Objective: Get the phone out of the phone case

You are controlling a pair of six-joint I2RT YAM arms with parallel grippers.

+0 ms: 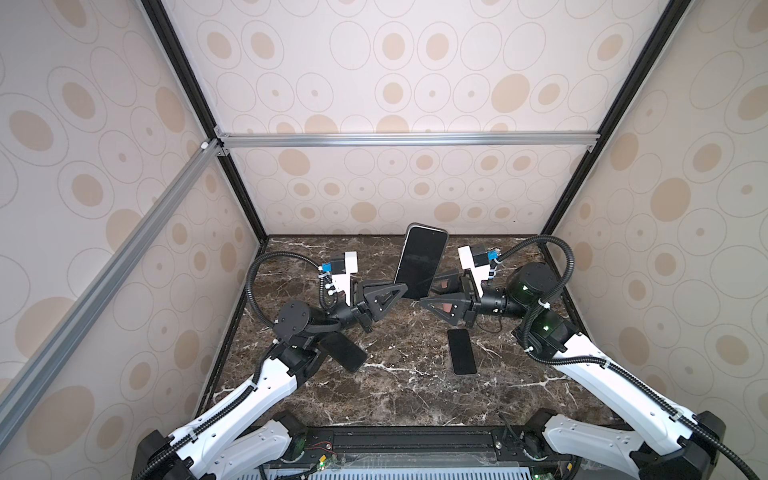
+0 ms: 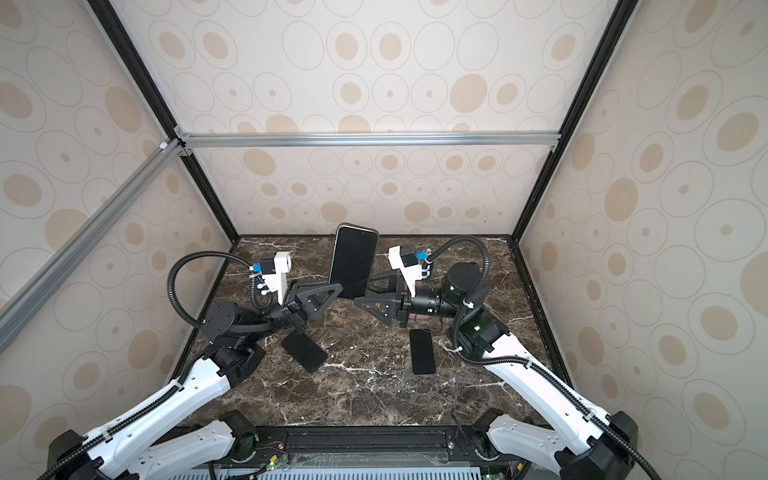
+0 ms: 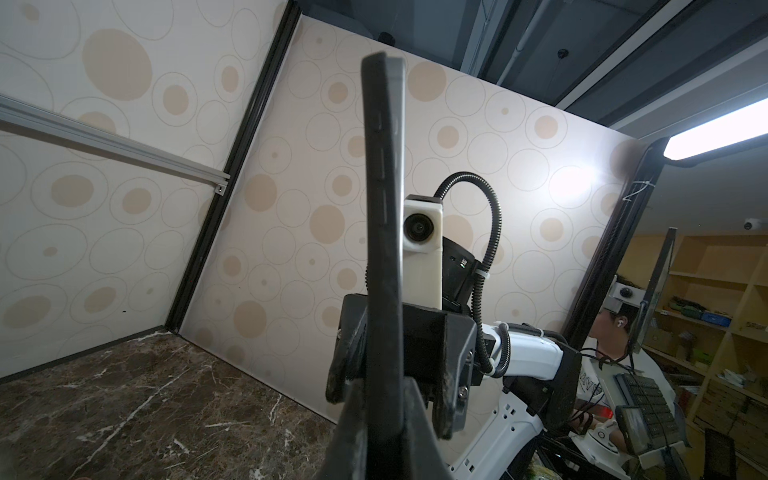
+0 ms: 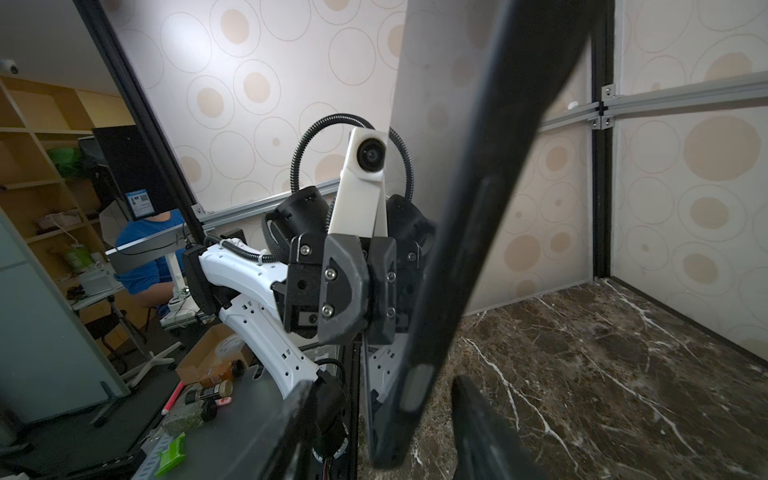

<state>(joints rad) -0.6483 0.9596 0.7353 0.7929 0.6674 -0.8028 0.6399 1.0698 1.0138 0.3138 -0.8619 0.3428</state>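
A black-screened phone in its dark phone case stands upright, raised above the marble table. My left gripper is shut on its lower edge from the left. My right gripper comes in from the right and straddles the phone's lower corner. Its jaws are open, with a gap on each side of the case. In the left wrist view the case shows edge-on.
Two other black phones lie flat on the marble table, one under my left arm and one near my right arm. Patterned walls close in the left, back and right sides.
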